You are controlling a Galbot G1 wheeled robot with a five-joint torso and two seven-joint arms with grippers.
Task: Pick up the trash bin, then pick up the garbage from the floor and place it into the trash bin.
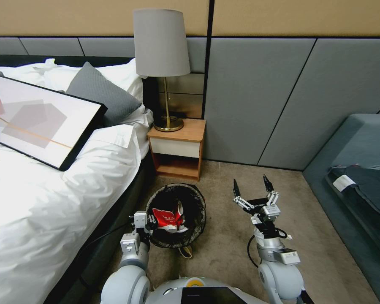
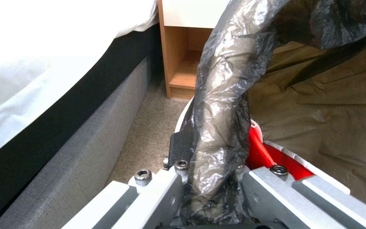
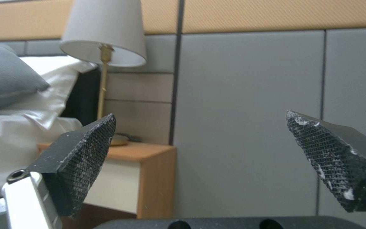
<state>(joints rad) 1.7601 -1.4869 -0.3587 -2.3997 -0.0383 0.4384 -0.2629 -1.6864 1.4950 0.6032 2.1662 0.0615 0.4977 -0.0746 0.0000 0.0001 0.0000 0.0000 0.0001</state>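
Left tool grips trash bin holding red-and-white wrapper.

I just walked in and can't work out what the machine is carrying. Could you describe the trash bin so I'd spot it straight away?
Start at the bed and look past its edge, toward the wooden nightstand. There the left gripper clamps the rim of the trash bin. It is round, lined with a crinkly dark bag, and holds a red-and-white wrapper.
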